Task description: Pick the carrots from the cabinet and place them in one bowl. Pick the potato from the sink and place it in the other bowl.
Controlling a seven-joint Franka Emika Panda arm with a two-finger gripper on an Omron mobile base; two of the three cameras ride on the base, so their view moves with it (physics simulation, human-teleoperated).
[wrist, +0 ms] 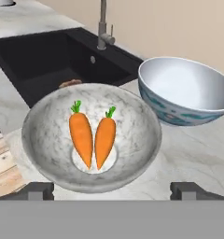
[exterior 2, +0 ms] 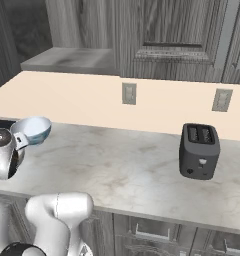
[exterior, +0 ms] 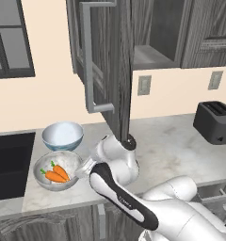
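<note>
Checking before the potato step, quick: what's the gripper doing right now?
Gripper: open, holding nothing, above the marbled bowl with both carrots in it.

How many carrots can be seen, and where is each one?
2. Both carrots lie side by side in the mottled grey bowl, green tops toward the sink: one carrot and the other carrot beside it, touching near the tips.
</note>
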